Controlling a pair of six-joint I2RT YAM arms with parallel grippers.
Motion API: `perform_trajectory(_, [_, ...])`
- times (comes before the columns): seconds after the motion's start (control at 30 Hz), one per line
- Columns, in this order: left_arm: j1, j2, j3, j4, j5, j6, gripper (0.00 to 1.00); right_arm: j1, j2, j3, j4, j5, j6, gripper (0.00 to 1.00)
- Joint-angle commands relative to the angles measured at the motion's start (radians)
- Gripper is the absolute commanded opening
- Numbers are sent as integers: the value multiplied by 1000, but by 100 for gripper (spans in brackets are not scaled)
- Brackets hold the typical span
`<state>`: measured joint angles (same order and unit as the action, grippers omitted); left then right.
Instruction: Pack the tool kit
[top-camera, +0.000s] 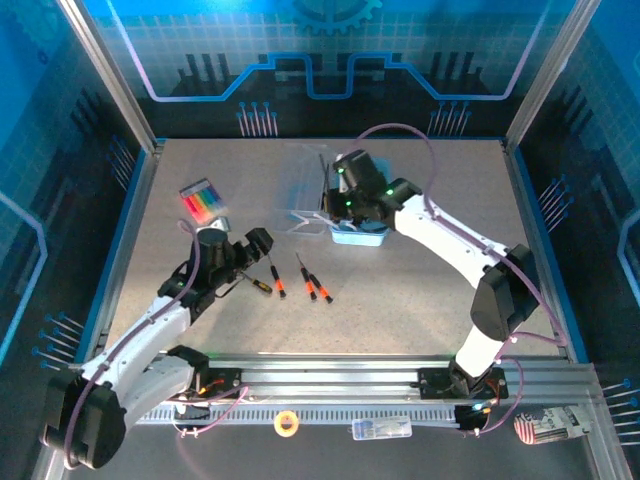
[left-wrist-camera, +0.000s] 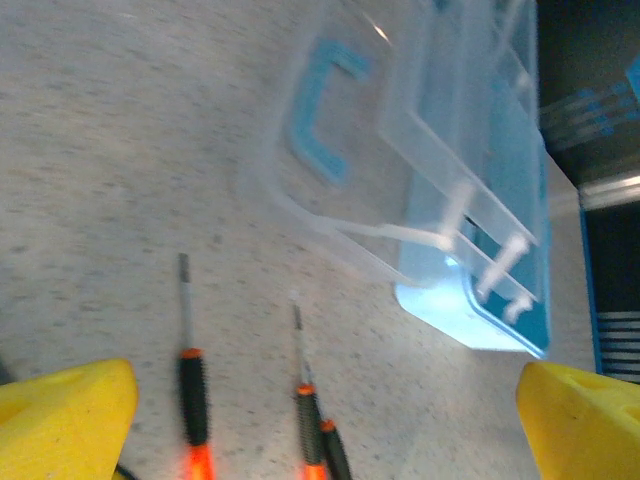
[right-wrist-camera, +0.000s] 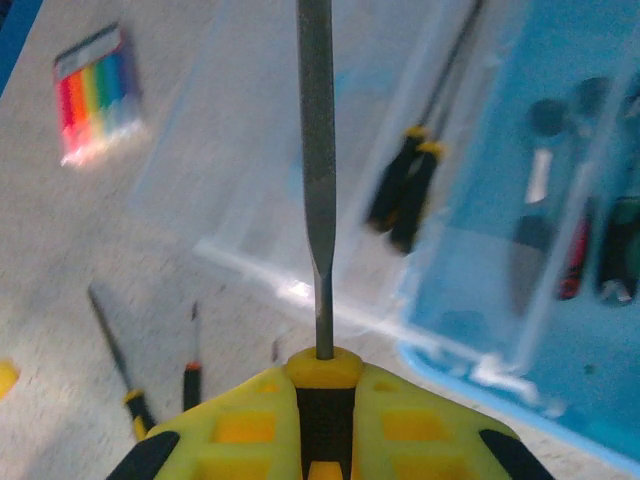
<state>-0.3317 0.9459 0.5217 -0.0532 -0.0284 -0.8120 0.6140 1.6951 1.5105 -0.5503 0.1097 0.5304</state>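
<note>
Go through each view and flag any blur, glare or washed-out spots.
Top external: evenly lit and sharp, with white glare on the clear case lid. Left wrist: soft throughout, the lid smeared, a bright hotspot on its blue base. Right wrist: the tool shaft is crisp, the coloured pack blurred and overexposed at its lower edge.

A grey speckled tabletop (top-camera: 420, 290) fills the middle; a blue circuit-patterned back panel (top-camera: 330, 50) stands at 12 o'clock; a silver aluminium rail (top-camera: 340, 375) runs along 6 o'clock; just below it lies a small yellow tape roll (top-camera: 287, 423); a clear flat plastic packet (top-camera: 382, 429) sits at its 3 o'clock.
</note>
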Motion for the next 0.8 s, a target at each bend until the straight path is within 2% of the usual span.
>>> perform_trajectory(0.0, [-62, 39, 56, 60, 17, 47, 98, -84, 37, 25, 23, -64, 16, 15])
perform_trajectory(0.2, [-127, 100, 85, 75, 18, 45, 98, -175, 176, 73, 91, -187, 110, 15])
perform_trajectory(0.43, [-145, 124, 95, 66, 18, 38, 98, -173, 313, 174, 90, -233, 132, 15])
perform_trajectory(0.77, [-148, 140, 95, 53, 9, 36, 98, -161, 382, 209, 68, -236, 152, 16])
